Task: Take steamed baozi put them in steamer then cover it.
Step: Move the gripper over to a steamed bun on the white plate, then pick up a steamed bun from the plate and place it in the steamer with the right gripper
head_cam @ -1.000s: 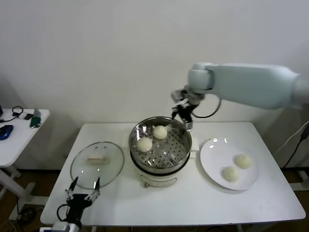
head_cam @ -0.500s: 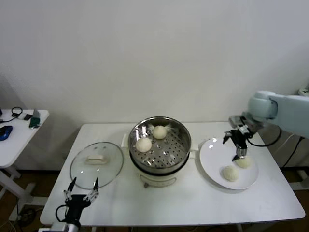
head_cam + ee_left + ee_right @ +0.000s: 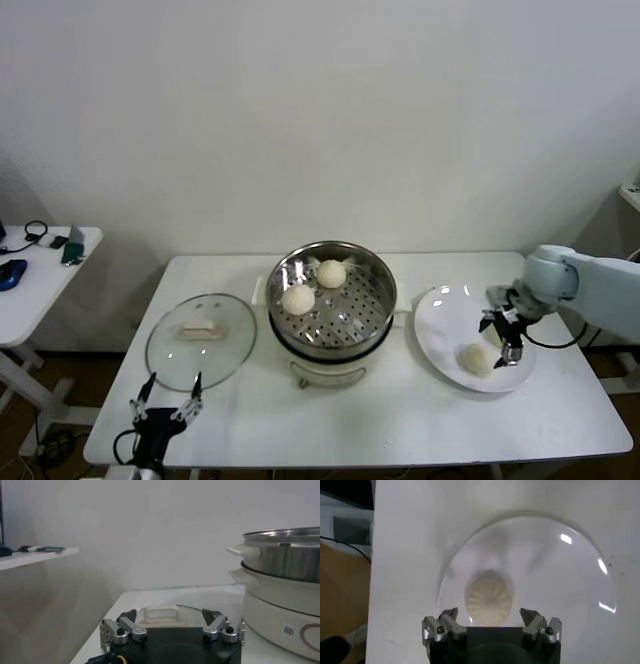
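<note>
1. The right gripper (image 3: 507, 338) hangs low over the white plate (image 3: 440, 345), jaws spread wide and holding nothing; its wrist view shows a pleated baozi (image 3: 488, 597) directly below, between the open fingers (image 3: 442, 626).
2. Two baozi sit on that plate: one is partly hidden behind the gripper in the head view, and the other baozi (image 3: 476, 359) lies just beside it, nearer the table's front edge.
3. Two more baozi already rest in the steamer (image 3: 375, 310) on its perforated tray, one at the far side (image 3: 331, 273), one to its left (image 3: 298, 298).
4. The buns look soft, light and easily dented, so a gentle squeeze across the round sides, low on the dome, seems the safest hold; too firm a pinch could crush the pleats.
5. The neighbouring bun lies close enough to be nudged by a finger.
6. The glass cover (image 3: 201, 340) lies flat on the table left of the steamer, handle up.
7. The left gripper (image 3: 165, 410) waits at the table's front edge near the cover, jaws apart and empty.
</note>
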Robot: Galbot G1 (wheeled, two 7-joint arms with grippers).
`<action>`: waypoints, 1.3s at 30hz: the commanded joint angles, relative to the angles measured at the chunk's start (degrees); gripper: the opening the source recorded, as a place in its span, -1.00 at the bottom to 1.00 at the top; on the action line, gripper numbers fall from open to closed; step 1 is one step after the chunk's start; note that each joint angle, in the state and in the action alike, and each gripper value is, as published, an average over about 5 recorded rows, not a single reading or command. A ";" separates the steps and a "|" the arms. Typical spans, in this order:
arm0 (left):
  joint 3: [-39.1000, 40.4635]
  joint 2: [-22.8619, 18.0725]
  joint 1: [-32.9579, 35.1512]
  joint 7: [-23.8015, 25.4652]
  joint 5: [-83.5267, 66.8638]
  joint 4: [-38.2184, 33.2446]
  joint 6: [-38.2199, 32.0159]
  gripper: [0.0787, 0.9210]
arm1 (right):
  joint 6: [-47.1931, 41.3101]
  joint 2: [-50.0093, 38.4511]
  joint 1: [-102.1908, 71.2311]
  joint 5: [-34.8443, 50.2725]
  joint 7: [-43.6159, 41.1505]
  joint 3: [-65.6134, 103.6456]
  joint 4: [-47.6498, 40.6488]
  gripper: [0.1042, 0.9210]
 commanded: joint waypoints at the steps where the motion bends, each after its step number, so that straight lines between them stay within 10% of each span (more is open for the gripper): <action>1: -0.09 -0.04 0.20 -0.04 0.03 -0.04 -0.11 0.77 | -0.81 1.00 -8.77 -2.97 1.11 6.87 -4.10 0.76; 23: 0.43 -0.16 0.73 -0.11 0.73 -0.87 -0.19 0.77 | 0.95 1.41 -3.67 -1.17 -1.36 6.76 -2.76 0.33; 39: 0.87 -0.87 0.87 -0.07 2.37 -1.73 -0.07 0.77 | 23.18 15.94 40.02 4.27 -9.84 -7.52 0.21 0.32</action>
